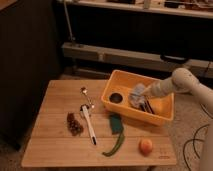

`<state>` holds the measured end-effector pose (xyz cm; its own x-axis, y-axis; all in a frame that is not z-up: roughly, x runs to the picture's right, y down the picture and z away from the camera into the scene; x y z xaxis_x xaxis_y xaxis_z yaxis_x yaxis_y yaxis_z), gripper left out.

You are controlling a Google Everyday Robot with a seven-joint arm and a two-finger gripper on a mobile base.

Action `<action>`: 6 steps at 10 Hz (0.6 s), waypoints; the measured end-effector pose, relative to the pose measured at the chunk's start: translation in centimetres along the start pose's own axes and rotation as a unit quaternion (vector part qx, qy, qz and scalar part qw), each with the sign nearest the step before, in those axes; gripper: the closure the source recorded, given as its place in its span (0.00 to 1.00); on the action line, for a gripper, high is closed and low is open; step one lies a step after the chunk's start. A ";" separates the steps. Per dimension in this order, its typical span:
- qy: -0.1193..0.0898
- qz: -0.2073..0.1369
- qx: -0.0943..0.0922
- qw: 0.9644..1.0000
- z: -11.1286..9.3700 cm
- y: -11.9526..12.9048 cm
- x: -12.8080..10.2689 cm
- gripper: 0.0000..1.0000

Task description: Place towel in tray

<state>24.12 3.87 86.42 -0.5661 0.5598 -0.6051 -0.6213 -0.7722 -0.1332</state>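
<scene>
Yellow plastic tray [161, 116] sits on the right half of the wooden table [55, 142], and my gripper [145, 93] is down inside it, arm reaching in from the right. The towel [137, 95], a pale bluish bundle, is in the tray's middle, right at my gripper tip. Honestly can't tell if I'm holding it or not, everything bunches together there. A dark round thing [116, 97] sits in the tray's left part, and something dark lies just right of the towel. Out on the table: a bunch of dark grapes [74, 123] to the left, a white utensil [88, 123] beside them, a green sponge-ish pad [116, 123] near the tray's front wall, a green chili [114, 146] below that, and an orange fruit [145, 146] near the right front edge.
</scene>
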 end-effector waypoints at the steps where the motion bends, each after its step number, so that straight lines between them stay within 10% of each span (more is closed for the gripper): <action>1: 0.002 -0.002 -0.001 1.000 0.2 0.3 0.1 0.49; 6: 0.002 -0.002 -0.001 1.000 0.2 0.3 0.1 0.49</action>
